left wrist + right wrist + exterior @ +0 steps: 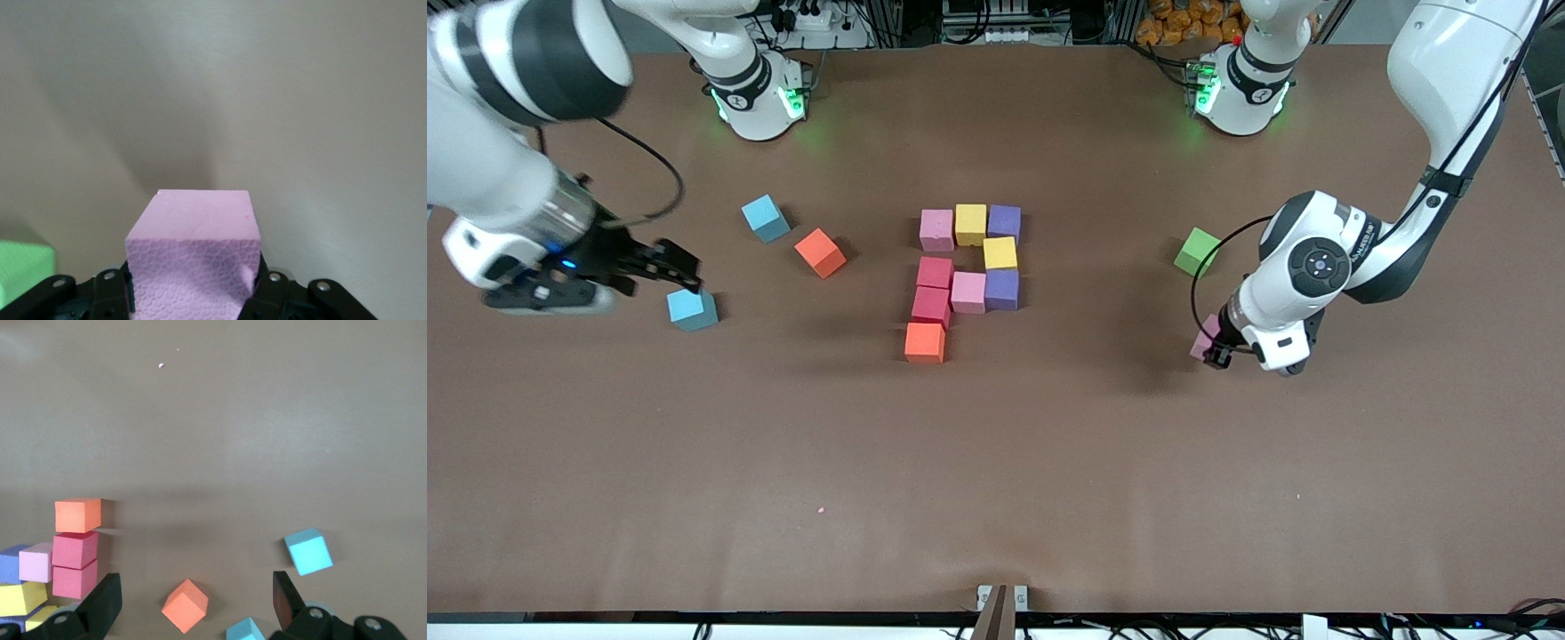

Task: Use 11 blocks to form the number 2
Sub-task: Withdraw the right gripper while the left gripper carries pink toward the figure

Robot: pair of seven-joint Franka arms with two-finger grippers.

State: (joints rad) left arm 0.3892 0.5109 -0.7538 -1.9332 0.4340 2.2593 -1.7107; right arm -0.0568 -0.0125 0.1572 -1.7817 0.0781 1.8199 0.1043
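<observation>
Surface: brown matte table (pixel 996 462) with both arm bases along its edge farthest from the front camera.
Figure so far: nine blocks sit packed mid-table — a pink block (pixel 936 229), yellow block (pixel 971 224) and purple block (pixel 1004 222) in the row farthest from the camera, a second yellow block (pixel 1000 253) under the purple one, then a red block (pixel 935 272), a second pink block (pixel 968 292) and a second purple block (pixel 1002 289), then a second red block (pixel 931 307) and an orange block (pixel 925 342) nearest the camera.
Loose pieces: green block (pixel 1197 252) toward the left arm's end; a red-orange block (pixel 820 252) and two light-blue cubes (pixel 766 218) (pixel 692 309) toward the right arm's end.
Left gripper (pixel 1216 351): above the table, fingers clamped on a third pink block (pixel 193 260); it has left the table.
Right gripper (pixel 671 265): fingers spread wide, holding nothing, hanging over the light-blue cube nearer the camera; this arm is moving.
Step in hand: likely picking up the tenth piece.
Next move: calls for carrying the pink block to the figure and setting it squarely beside the orange block to extend the bottom stroke, without nudging neighbours.
</observation>
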